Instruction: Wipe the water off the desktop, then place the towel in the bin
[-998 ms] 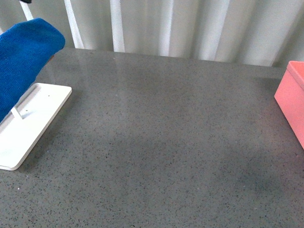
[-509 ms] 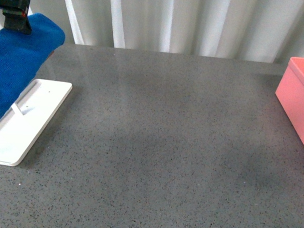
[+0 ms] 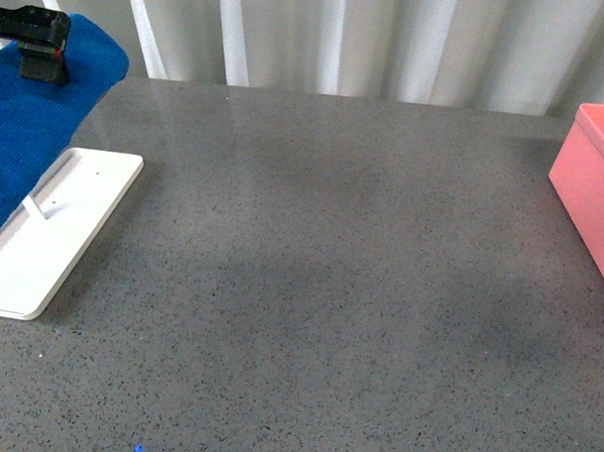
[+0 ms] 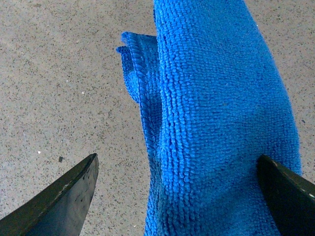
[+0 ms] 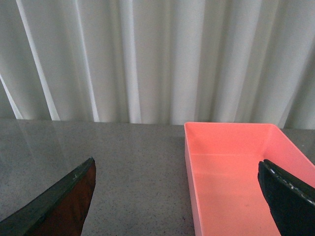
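My left claw [image 4: 177, 160] stood wide open, holding nothing. The thick royal-blue fuzzy microfibre towel [image 4: 211, 98] hung draped just beneath it, between its jaws. I judged it soft, light and yielding, best pinched at the top fold.

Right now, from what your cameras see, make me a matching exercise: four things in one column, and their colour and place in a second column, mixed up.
Things
1. towel
2. bin
3. tray
4. desktop

Descriptions
A. salmon pink, at the far right edge
B. white and flat, lying on the left side
C. dark grey with fine speckles, spanning the whole scene
D. bright blue and fuzzy, draped at the far left

Pairs: 1-D, 2-A, 3-B, 4-C
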Controlling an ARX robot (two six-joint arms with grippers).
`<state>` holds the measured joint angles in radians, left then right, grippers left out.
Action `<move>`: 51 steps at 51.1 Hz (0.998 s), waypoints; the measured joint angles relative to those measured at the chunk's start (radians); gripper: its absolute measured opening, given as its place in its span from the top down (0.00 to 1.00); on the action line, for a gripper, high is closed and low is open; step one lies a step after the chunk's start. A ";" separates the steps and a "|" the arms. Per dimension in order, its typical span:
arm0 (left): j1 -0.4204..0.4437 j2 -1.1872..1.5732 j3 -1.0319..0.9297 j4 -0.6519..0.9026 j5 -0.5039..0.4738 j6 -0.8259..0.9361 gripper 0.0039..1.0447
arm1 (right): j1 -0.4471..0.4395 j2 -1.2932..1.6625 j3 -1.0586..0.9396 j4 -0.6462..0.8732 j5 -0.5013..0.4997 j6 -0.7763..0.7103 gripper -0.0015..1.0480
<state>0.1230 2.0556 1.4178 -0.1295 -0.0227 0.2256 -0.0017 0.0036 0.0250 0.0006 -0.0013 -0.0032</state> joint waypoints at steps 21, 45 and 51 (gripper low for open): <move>-0.016 0.008 -0.034 0.028 -0.011 0.001 0.68 | 0.000 0.000 0.000 0.000 0.000 0.000 0.07; -0.011 -0.024 -0.034 0.020 0.001 0.001 0.95 | 0.000 0.000 0.000 0.000 0.000 0.000 0.07; 0.001 -0.043 -0.017 0.000 0.006 0.000 0.95 | 0.000 0.000 0.000 0.000 0.000 0.000 0.07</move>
<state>0.1242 2.0121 1.4006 -0.1291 -0.0162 0.2260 -0.0017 0.0036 0.0250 0.0006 -0.0013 -0.0029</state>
